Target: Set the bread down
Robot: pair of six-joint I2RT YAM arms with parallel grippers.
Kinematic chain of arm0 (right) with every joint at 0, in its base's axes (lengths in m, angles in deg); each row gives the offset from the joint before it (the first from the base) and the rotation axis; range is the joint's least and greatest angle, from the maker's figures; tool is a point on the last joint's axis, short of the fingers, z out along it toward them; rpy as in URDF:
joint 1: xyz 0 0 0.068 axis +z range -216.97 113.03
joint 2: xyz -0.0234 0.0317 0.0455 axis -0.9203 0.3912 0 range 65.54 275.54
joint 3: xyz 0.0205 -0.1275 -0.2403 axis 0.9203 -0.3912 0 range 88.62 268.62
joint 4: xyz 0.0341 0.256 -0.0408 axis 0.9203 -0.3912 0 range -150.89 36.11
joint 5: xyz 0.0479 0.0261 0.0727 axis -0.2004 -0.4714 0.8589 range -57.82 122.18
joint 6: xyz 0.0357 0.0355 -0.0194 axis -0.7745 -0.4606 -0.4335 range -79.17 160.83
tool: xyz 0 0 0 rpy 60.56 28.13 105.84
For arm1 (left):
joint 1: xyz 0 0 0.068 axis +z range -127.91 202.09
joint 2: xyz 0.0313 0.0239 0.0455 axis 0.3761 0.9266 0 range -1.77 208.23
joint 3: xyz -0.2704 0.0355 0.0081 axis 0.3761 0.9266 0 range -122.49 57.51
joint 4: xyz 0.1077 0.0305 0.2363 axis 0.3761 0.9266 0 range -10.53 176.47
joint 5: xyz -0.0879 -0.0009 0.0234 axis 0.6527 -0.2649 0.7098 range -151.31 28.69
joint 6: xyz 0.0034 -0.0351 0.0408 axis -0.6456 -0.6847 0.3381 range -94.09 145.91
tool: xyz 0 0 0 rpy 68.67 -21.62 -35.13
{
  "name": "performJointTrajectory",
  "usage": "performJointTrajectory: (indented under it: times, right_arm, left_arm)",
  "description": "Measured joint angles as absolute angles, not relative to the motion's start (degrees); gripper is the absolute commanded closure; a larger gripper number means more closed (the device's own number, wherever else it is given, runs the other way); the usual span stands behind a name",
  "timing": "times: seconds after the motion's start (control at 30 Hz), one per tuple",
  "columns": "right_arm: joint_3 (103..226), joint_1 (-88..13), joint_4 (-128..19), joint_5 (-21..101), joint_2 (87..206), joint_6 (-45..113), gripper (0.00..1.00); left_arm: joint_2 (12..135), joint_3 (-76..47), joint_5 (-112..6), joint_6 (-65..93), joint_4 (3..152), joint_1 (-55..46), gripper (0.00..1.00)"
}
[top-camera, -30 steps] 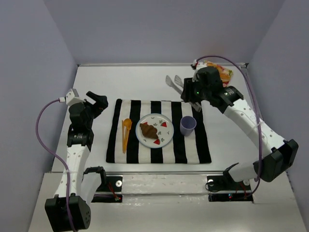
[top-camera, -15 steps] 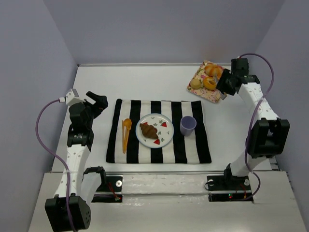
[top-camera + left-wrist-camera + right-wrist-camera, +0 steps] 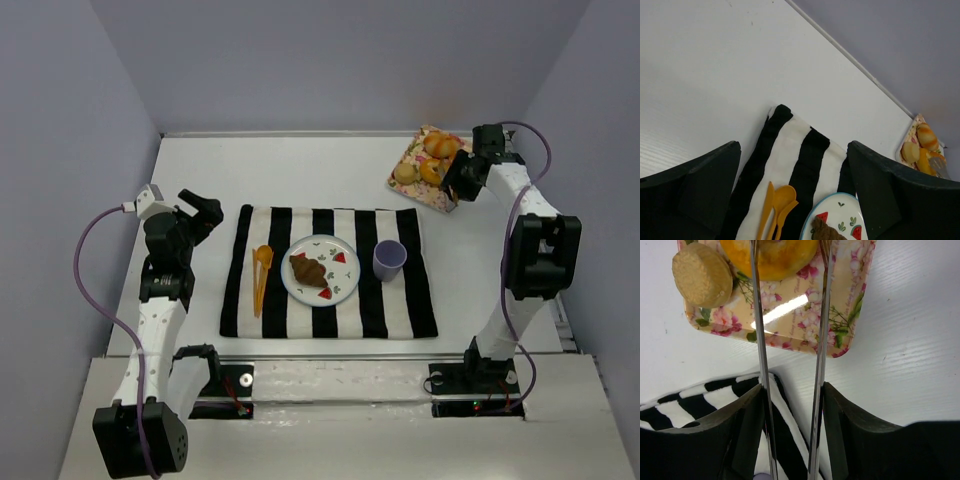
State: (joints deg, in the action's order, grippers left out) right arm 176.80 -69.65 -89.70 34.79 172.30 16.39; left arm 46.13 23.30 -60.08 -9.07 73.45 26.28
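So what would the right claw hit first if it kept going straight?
Probably the orange bun on the floral tray: the tongs in the right gripper reach either side of it, though height is unclear.

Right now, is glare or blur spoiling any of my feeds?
Right wrist: a white glare streak on the floral tray, tongs sharp, near fingers dark and soft. Left wrist: fingers blurred black, striped cloth crisp. Top external: even light, faint shadows only.
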Motion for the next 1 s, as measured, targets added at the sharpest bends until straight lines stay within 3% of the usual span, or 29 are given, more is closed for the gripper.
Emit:
performJointTrajectory:
  times: [0.17, 0.4, 0.7, 1.0]
  right_arm:
    - [175.3, -70.3, -88.4, 35.8, 171.6, 15.5, 0.47]
    - [173.1, -71.3, -88.1, 37.9, 170.6, 15.3, 0.55]
    - [173.1, -73.0, -86.2, 41.9, 170.5, 13.9, 0.93]
    - [168.4, -73.0, -85.7, 41.8, 159.4, 14.5, 0.93]
  left_arm:
    - [46.3, 23.3, -60.1, -9.1, 73.5, 26.3, 0.01]
    - [46.5, 23.3, -60.1, -9.1, 73.5, 26.3, 0.01]
    - [46.5, 23.3, -60.2, -9.1, 73.6, 26.3, 0.01]
    - [46.4, 23.3, -60.3, -9.1, 73.8, 26.3, 0.01]
